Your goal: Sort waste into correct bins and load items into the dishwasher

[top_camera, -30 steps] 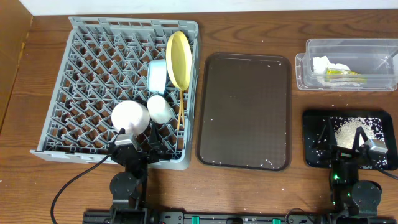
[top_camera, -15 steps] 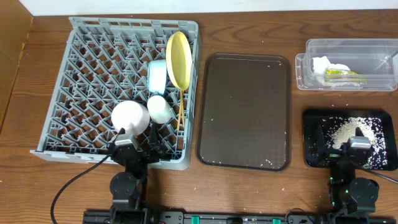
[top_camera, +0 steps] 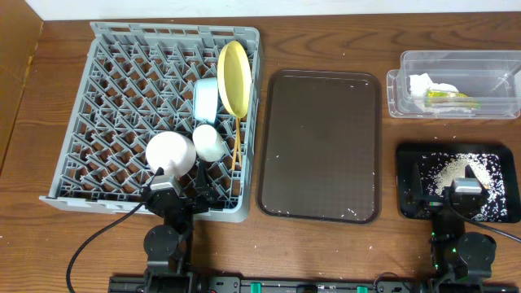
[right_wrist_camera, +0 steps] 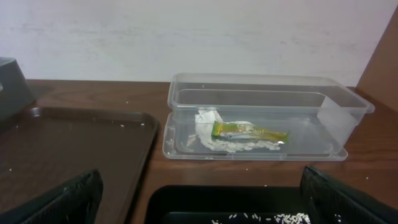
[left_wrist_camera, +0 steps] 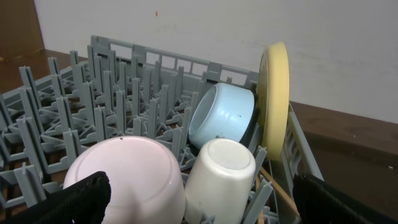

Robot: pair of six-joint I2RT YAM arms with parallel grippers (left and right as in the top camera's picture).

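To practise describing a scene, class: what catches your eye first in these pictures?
The big grey dish rack on the left, a yellow plate standing on edge at its right side. At far right, a clear tub holds a napkin and wrapper, beside a black tray strewn with rice.

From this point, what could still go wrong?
The left gripper hangs open close to the white bowl and cream cup; a careless move could knock them. A few rice crumbs lie on the brown serving tray and may go unsorted.
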